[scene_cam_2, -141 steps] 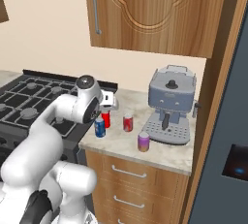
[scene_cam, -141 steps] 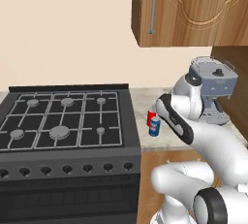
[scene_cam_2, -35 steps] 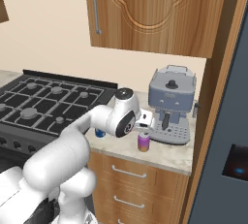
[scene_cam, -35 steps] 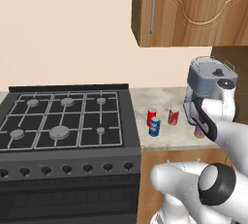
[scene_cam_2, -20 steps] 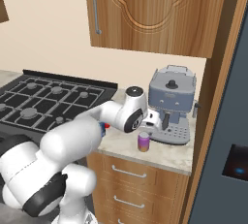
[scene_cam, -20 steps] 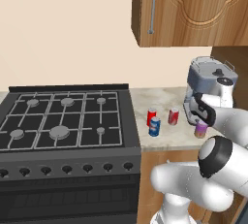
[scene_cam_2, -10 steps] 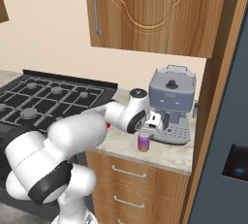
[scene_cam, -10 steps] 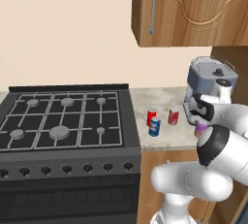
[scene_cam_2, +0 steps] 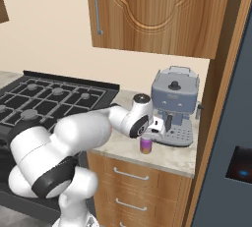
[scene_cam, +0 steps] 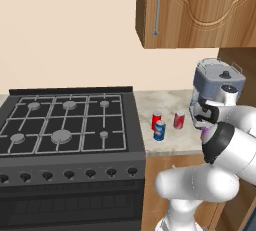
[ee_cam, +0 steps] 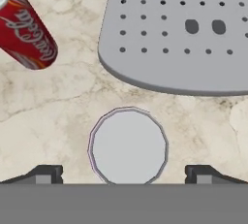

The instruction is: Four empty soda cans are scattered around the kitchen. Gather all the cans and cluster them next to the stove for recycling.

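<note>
**Hand lowers over the fourth can by the coffee machine**

Lilac can (scene_cam_2: pixel 146 144) stands upright on the table (scene_cam_2: pixel 174 157), just in front of the coffee machine (scene_cam_2: pixel 173 104), well apart from the stove (scene_cam: pixel 65 125). In the hand view its silvery top (ee_cam: pixel 128 146) sits centred between the two finger tips (ee_cam: pixel 44 173), seen from straight above.

Hand (scene_cam_2: pixel 150 126) is spread wide, holding nothing, poised right over the can.

Three other cans stand together on the table beside the stove: blue-and-white can (scene_cam: pixel 159 130) nearest, red can (scene_cam: pixel 156 120) just behind it, reddish-pink can (scene_cam: pixel 179 120) a little to the right.

Change since the earlier pictures: the arm has swung right, away from that trio, and settled above the lilac can; a second ago the hand was already beside it. The cans themselves have not shifted.

Judgement: three of four look gathered. This is the reach for the last one. Next comes a descent, then closing round the can's body. The machine's tray (ee_cam: pixel 174 34) lies close, so clearance on that side is tight.
</note>
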